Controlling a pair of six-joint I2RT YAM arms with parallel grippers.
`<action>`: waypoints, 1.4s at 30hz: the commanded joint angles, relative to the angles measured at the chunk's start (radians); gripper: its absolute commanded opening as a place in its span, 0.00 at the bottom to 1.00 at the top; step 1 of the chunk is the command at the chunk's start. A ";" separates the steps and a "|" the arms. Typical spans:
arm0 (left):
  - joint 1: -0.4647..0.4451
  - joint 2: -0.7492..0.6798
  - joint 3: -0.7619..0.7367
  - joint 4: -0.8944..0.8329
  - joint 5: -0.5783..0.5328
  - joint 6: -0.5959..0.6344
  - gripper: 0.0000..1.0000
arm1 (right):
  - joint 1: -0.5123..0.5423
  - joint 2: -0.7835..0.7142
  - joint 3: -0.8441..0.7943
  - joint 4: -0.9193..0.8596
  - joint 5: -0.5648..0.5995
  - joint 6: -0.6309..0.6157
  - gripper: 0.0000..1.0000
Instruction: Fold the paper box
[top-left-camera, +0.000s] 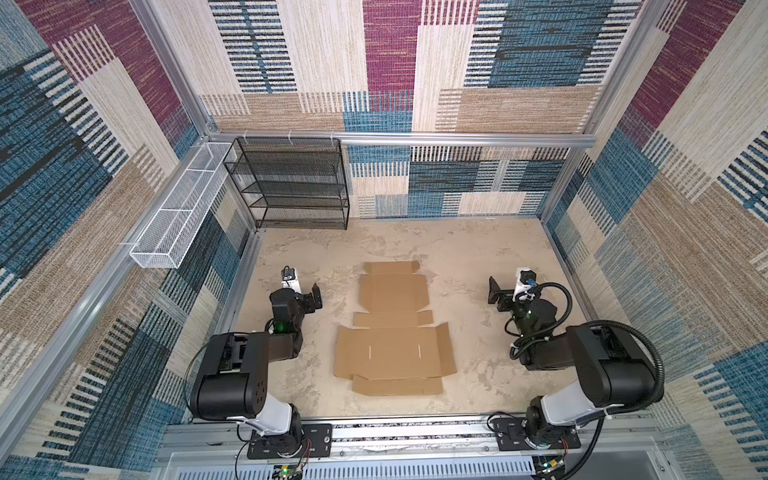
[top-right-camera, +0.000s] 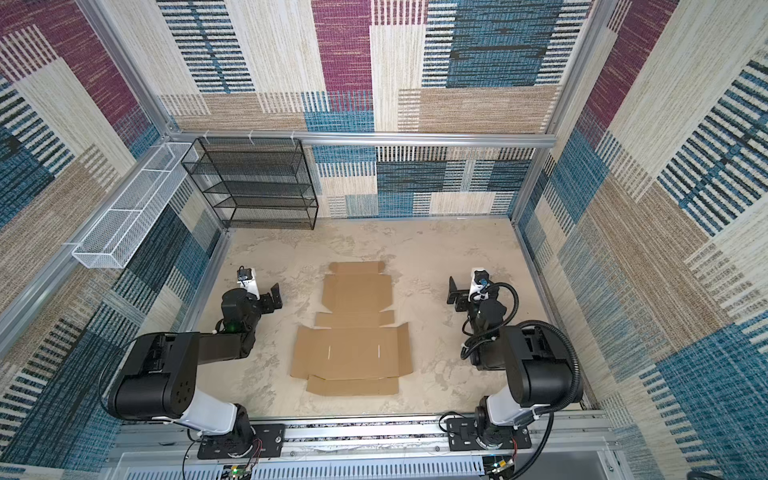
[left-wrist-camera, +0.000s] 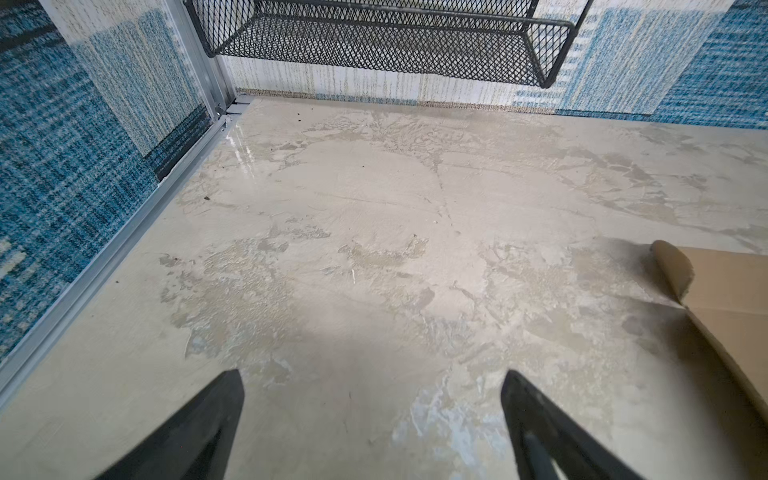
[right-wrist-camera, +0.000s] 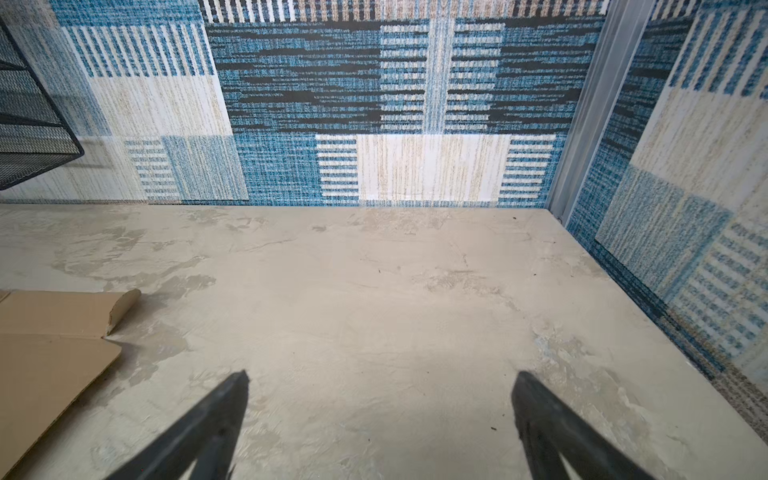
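Toward the near edge of the desk (top-left-camera: 478, 399), between the two arm bases, the paper box (top-left-camera: 395, 345) is laid flat and unfolded, its flaps spread out; it is touched by nothing; to either side, well apart from it, the left fingers (top-left-camera: 316, 294) and the right fingers (top-left-camera: 494, 290) are held wide open and empty above bare desk; farther back, against the back wall, a black mesh shelf (top-left-camera: 291, 187) is set.

The paper box (top-left-camera: 395, 332) lies on the counter (top-left-camera: 478, 249) between the left tool (top-left-camera: 313, 299) and the right tool (top-left-camera: 497, 296), touching neither; a wire shelf (top-left-camera: 291, 183) hangs beyond the left tool.
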 joint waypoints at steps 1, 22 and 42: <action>0.000 0.001 0.007 -0.007 0.007 0.020 0.99 | -0.001 -0.003 -0.002 0.028 -0.008 0.003 1.00; 0.001 0.001 0.010 -0.010 0.006 0.020 0.99 | -0.001 -0.006 -0.002 0.030 -0.009 0.003 1.00; 0.002 -0.040 0.014 -0.047 0.032 0.029 0.99 | -0.001 -0.007 -0.008 0.036 -0.009 0.004 1.00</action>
